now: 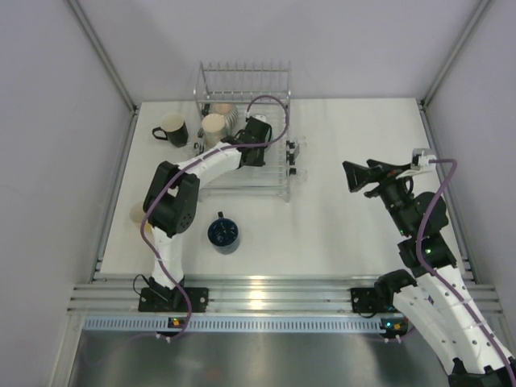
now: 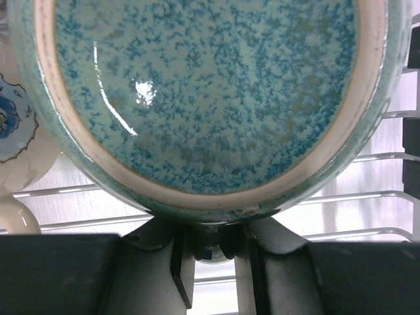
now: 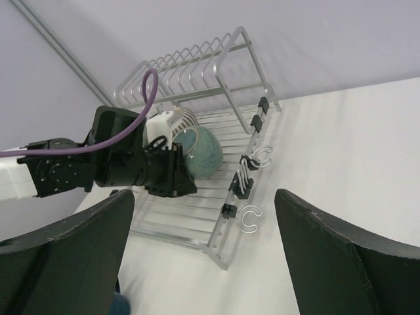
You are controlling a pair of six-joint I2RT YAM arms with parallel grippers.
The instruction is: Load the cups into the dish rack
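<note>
Dark blue cup [image 1: 223,232] is sitting on the table [image 1: 339,234] just in front of the dish rack [image 1: 242,184]. Right gripper [image 1: 351,177] is hovering well right of the rack, jaws spread, grasping nothing. Left gripper [image 2: 211,249] is reaching over the rack, clenching the teal-green cup [image 2: 203,92] inside it. Cream cup [image 1: 213,127] and ribbed cup [image 1: 226,113] are sitting in the rack's far-left corner. Black mug [image 1: 172,129] is standing just left of the rack.

Speckled teal cup [image 3: 205,154], upside down, within silver wire dish rack [image 1: 242,81]
</note>
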